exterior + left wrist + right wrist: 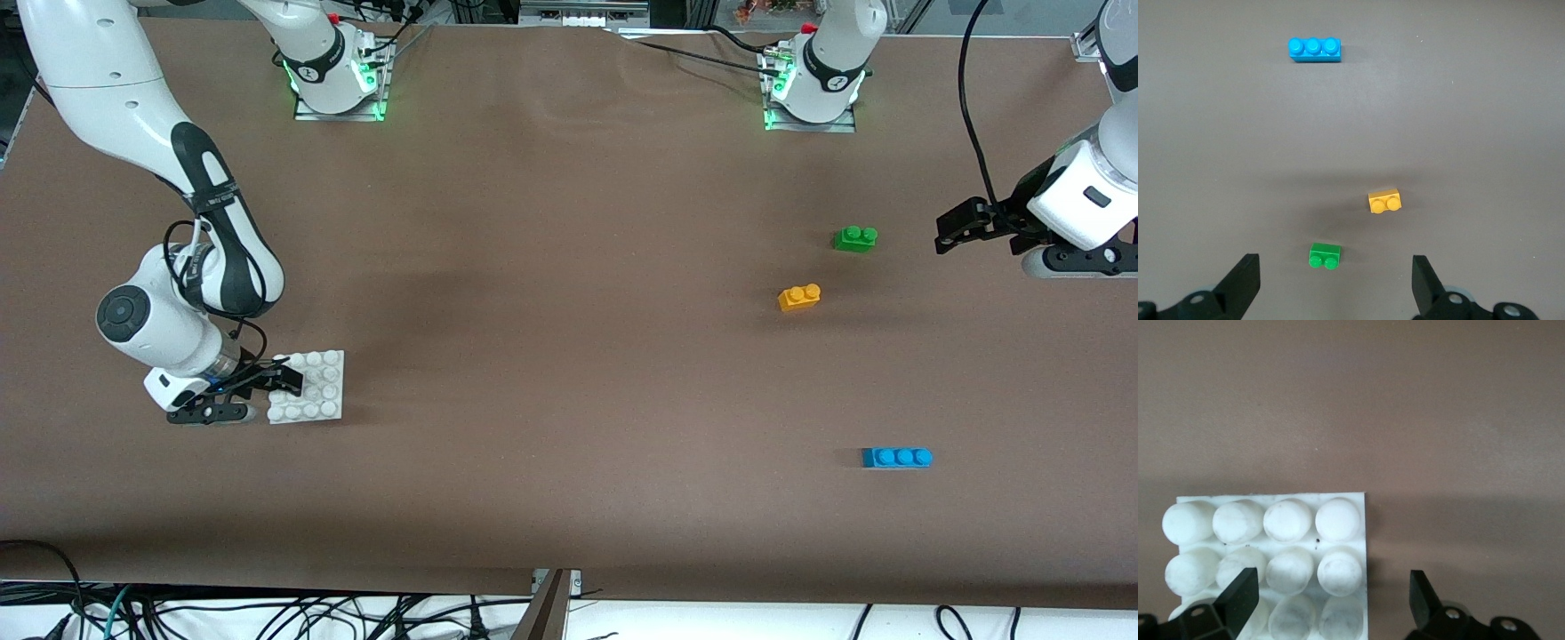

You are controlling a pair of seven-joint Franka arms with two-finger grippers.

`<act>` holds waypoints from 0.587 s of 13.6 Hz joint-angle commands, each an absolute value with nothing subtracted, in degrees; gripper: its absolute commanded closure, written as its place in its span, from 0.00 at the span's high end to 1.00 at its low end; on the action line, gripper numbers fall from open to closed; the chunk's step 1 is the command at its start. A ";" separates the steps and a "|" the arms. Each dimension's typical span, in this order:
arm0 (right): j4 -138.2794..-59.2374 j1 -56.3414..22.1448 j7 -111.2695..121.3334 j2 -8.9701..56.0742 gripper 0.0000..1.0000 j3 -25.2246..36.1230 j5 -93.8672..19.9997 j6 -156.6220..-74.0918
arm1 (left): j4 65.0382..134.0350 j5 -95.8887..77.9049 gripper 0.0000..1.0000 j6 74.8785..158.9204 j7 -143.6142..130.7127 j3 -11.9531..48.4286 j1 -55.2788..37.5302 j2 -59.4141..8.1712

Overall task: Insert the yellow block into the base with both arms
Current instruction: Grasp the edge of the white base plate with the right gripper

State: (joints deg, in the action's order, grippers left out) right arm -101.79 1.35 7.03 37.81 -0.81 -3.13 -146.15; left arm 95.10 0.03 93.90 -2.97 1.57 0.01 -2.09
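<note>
The yellow block (799, 297) lies on the brown table toward the left arm's end, studs up; the left wrist view shows the yellow block (1384, 201) untouched. My left gripper (953, 229) hangs open and empty above the table beside the green brick, well apart from the yellow block; in its own view the left gripper (1336, 283) has wide-spread fingers. The white studded base (313, 388) lies flat toward the right arm's end. My right gripper (271, 384) is low over the base's edge, open. In its own view the right gripper (1331, 593) has one finger over the base (1298, 540) and one over bare table.
A green two-stud brick (855, 238) sits a little farther from the front camera than the yellow block; it also shows as the green brick (1325, 255). A blue three-stud brick (897, 457) lies nearer the front camera. Both arm bases stand along the table's back edge.
</note>
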 commanded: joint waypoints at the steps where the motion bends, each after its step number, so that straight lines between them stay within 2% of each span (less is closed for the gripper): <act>1: -101.43 1.67 7.29 38.67 1.00 -1.32 -4.04 -148.18 | 93.52 0.53 1.00 92.64 -1.85 1.41 -0.18 -2.72; 8: -101.87 1.67 7.29 39.90 0.99 -1.75 -4.39 -150.29 | 93.52 0.53 1.00 92.64 -1.93 1.41 -0.18 -2.72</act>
State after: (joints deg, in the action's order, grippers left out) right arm -101.82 1.36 7.04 39.25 -0.85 -3.50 -148.84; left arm 95.09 0.03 93.89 -2.97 1.57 0.01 -2.09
